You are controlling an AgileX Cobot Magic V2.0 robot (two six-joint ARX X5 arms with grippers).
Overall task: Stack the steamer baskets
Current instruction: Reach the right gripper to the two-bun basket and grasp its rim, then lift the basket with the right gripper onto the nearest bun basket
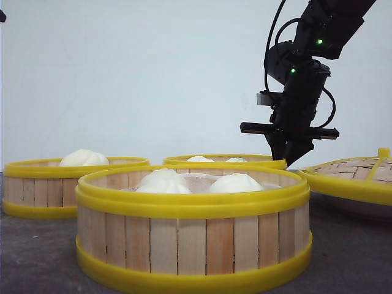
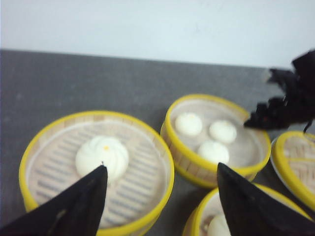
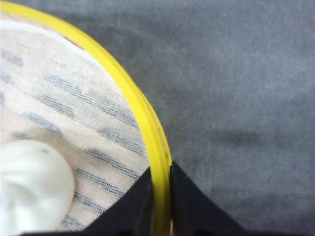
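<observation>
- Progress: nothing stacked yet; all three round steamer baskets with pale wooden slat walls and thick yellow plastic rims sit apart on the dark grey table, each on its own; judged at the first pick, all stacking left to do
- Near basket in front centre, two white steamed buns showing over its rim in the front view; left basket holds one bun; back basket holds three buns, sits behind the near one
- Right gripper is down at the back basket's right edge; right wrist view shows its two black fingers pinched on the yellow rim, one inside, one outside; judged a grasp ready for lifting, basket apparently not yet raised
- Left gripper hangs above the baskets, holding nothing; fingers spread wide
- Count: 3 steamer baskets; 1 shallow domed woven lid with yellow rim at far right, tilted, resting on something pale I can't make out; buns 1 + 3 + at least 2, near basket not fully visible
- Left to do, as a guess: lift the back basket onto another; add the third
</observation>
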